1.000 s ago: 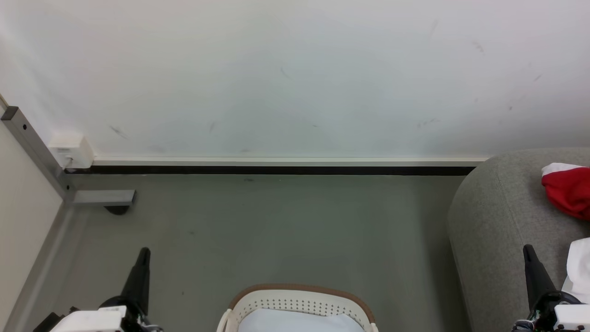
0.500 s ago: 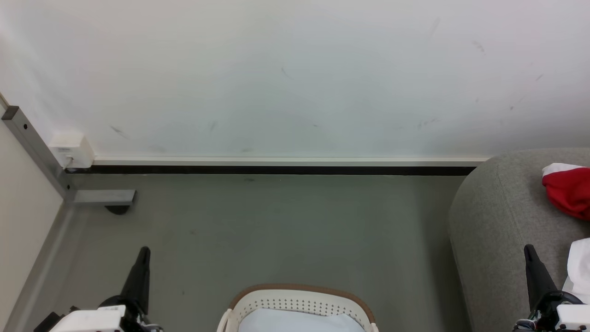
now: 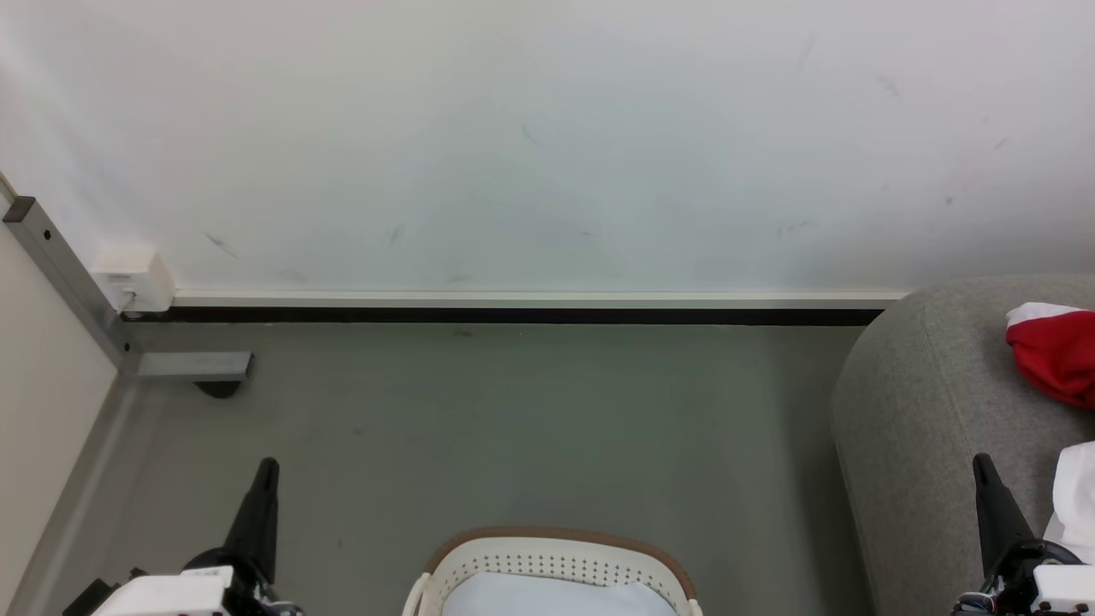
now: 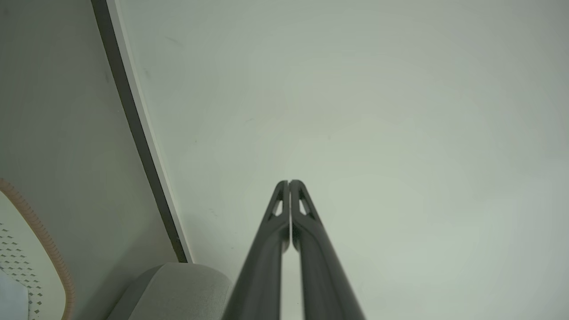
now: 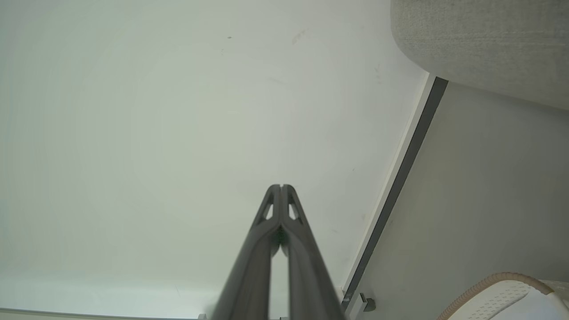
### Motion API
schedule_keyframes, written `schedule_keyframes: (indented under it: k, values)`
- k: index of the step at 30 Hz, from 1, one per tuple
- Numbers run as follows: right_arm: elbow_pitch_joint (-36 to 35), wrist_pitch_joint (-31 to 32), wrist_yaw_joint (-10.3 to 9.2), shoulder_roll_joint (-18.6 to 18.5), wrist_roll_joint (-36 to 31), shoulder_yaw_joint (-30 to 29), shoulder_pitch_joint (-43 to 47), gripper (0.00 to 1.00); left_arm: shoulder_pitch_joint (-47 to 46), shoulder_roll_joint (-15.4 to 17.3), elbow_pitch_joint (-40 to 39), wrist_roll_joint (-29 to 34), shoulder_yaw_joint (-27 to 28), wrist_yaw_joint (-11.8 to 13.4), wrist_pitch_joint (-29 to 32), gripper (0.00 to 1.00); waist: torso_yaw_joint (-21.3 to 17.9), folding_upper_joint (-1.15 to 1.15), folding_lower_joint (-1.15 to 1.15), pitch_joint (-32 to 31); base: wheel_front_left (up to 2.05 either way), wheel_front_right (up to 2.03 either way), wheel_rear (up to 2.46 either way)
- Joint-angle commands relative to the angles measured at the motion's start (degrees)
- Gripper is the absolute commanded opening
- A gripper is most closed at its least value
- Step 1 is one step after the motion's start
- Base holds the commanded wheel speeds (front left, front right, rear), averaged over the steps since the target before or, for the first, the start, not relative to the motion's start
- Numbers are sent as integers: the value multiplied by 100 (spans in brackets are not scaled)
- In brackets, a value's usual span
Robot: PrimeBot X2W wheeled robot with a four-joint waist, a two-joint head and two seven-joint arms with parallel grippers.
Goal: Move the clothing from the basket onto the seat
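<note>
One basket (image 3: 554, 541), one seat (image 3: 924, 402), three garments (image 3: 1056, 355) (image 3: 1080, 496) (image 3: 556, 596), two claws (image 3: 268, 464) (image 3: 979, 460).

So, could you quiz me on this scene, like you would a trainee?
1. What lies in the basket?
2. The red garment lies: A) in the basket, B) on the seat, C) in the left jaws.
3. True or false: the left jaws and the right jaws are both open.
Key: 1. White cloth. 2. B. 3. False, both are shut.
</note>
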Motion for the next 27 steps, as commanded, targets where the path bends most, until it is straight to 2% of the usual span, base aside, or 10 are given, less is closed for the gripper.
schedule_keyframes:
  k: [1, 27]
  values:
    - [13, -2, -10, 0, -22, -17, -61, 0, -48, 10, 3, -79, 14, -23, 21, 0, 0, 0, 0, 0, 0, 0, 0]
    - [16, 32, -10, 21, -51, -46, -65, 0, -47, 10, 2, -80, 13, -23, 20, 0, 0, 0, 0, 0, 0, 0, 0]
